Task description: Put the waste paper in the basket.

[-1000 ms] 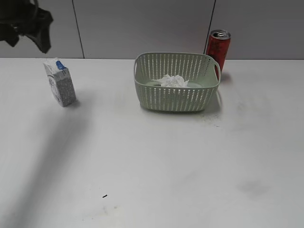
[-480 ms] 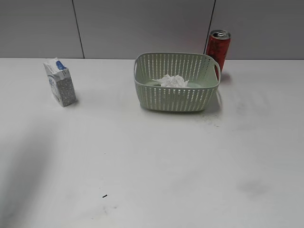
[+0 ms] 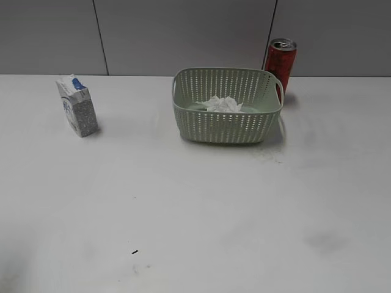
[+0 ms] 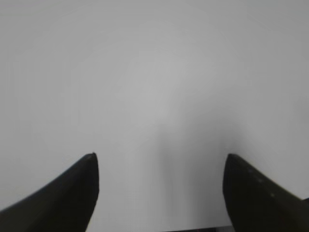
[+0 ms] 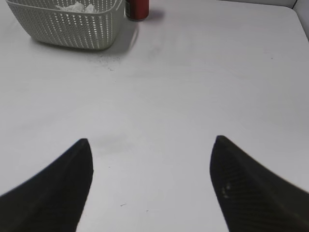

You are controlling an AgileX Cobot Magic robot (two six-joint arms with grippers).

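Inside the perforated sage-green plastic basket (image 3: 227,107) on the smooth white desk (image 3: 195,207) lies crumpled waste paper (image 3: 222,104); both grippers' jaws gape wide, empty.

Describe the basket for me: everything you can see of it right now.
The basket is pale sage-green plastic, rounded-rectangular, with rows of small holes in its walls and a small handle on the side. It stands upright on the white table, toward the back, just left of the red can. Crumpled white waste paper lies inside it. Neither gripper touches it.

Slanted front view; wrist views downward
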